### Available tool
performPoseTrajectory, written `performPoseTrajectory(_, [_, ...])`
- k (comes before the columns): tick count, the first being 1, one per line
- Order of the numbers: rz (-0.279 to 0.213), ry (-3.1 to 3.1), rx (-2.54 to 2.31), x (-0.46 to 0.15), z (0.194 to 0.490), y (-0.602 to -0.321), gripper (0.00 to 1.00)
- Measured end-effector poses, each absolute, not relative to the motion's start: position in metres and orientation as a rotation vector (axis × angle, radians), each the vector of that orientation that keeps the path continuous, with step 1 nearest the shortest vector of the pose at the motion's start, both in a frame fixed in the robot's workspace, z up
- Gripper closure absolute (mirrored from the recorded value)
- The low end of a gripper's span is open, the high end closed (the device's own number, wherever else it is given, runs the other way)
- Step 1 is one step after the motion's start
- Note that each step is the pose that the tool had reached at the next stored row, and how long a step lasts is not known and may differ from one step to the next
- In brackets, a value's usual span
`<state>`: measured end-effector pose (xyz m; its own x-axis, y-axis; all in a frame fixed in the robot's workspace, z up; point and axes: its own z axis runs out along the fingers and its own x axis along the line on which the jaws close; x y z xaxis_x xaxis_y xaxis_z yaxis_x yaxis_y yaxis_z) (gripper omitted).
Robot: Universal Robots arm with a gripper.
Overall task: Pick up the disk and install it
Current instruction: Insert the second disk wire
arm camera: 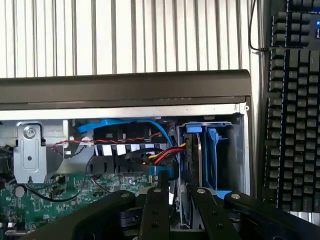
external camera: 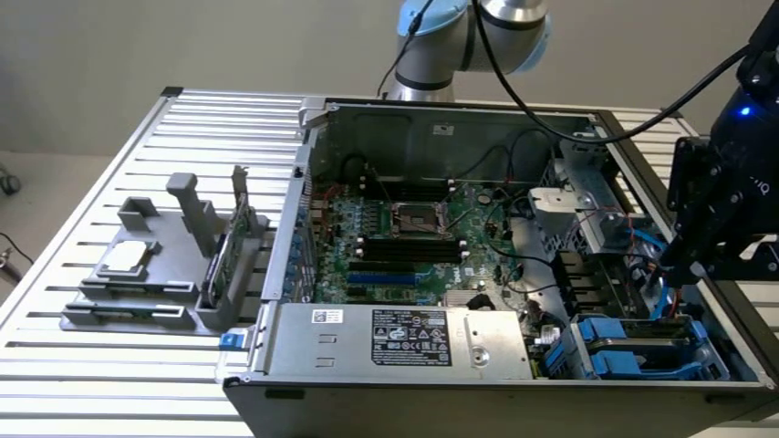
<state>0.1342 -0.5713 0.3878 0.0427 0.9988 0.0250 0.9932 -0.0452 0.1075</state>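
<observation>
While partly closed, the gripper isn't clasping the disk.

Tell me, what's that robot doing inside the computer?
A robot arm is reaching into an open computer case lying on a slatted table. Its gripper is down at the corner where the drive bay is, and its fingers are part open, not pinching the disk, a grey slab standing on edge in its blue bracket. The disk is partly down in the bay, beside the coloured cables.

Disk upright in drive bay, inside computer case.
</observation>
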Motion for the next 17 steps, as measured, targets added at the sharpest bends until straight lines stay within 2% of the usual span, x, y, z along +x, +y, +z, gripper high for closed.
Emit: performPoseTrajectory(17, [0.136,2.125,2.221,0.1379,0.3804,-0.5695,0.75])
